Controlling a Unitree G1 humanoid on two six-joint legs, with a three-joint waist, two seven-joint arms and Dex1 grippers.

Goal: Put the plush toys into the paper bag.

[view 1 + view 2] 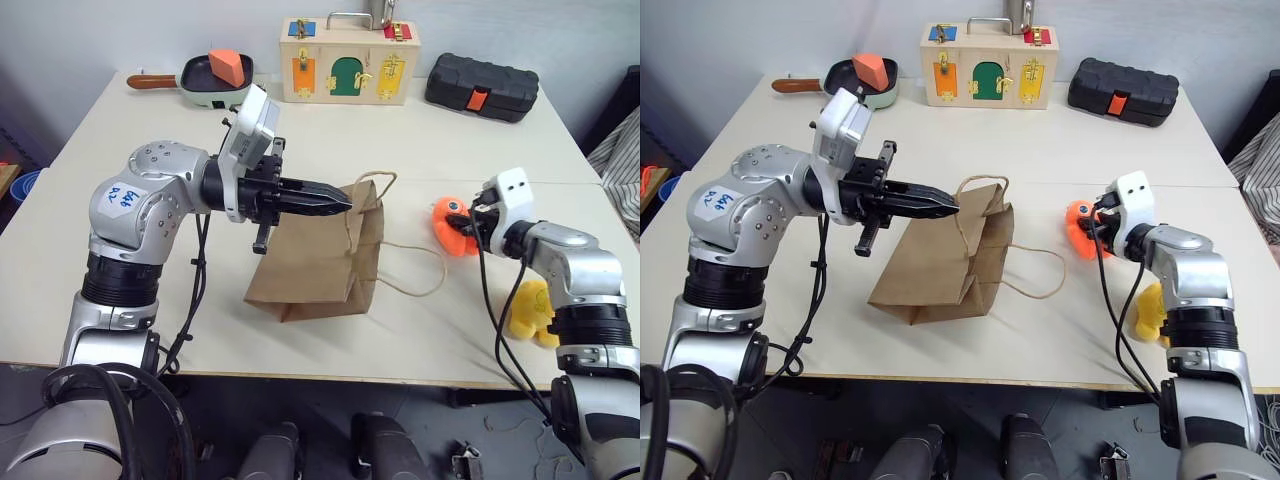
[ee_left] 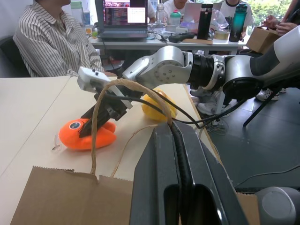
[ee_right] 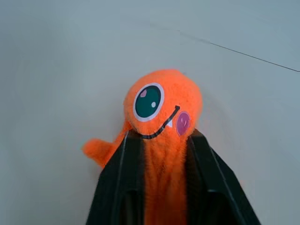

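My left gripper (image 1: 345,203), fingers pressed together on a cord handle, holds up the brown paper bag (image 1: 318,262) at mid-table. To its right, my right gripper (image 3: 164,154) pinches the orange toy (image 3: 161,117) above the tabletop. The yellow toy (image 1: 530,312) lies near the front edge, behind my right arm. A toy frying pan (image 1: 213,80), wooden latch box (image 1: 349,62) and black case (image 1: 482,86) line the far side, well clear.

2 head eyes look down over the table (image 1: 400,150) — the left wrist camera looks out level, the right one down at the table.

Pale tables (image 1: 330,150) against a plain light wall (image 1: 100,30); beyond them, a cluttered desk (image 2: 154,40).
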